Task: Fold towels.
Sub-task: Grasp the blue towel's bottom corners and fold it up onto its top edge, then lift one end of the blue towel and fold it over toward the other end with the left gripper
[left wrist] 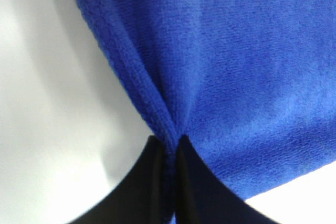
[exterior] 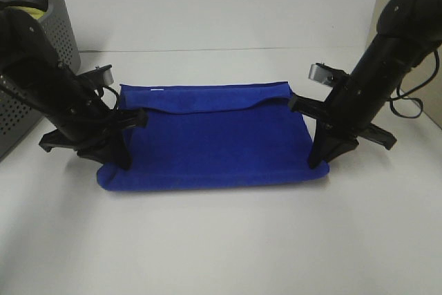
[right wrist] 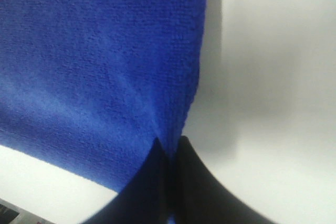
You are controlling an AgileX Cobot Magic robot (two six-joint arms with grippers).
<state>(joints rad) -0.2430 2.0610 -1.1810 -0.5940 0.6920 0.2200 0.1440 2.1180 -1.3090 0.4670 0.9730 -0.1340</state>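
The royal-blue towel [exterior: 214, 143] lies on the white table, folded in half, its upper layer reaching almost to the far edge, with a small white tag [exterior: 156, 90] at the far left corner. My left gripper [exterior: 124, 160] is shut on the towel's left edge near the front; the left wrist view shows the stitched hem [left wrist: 131, 77] pinched between the black fingers [left wrist: 152, 182]. My right gripper [exterior: 316, 162] is shut on the towel's right edge near the front; the right wrist view shows the blue cloth [right wrist: 105, 66] pinched between its fingers [right wrist: 197, 187].
A grey perforated basket [exterior: 48, 39] stands at the back left, behind my left arm. The white table [exterior: 221, 240] extends in front of the towel. A cable [exterior: 411, 105] hangs beside my right arm.
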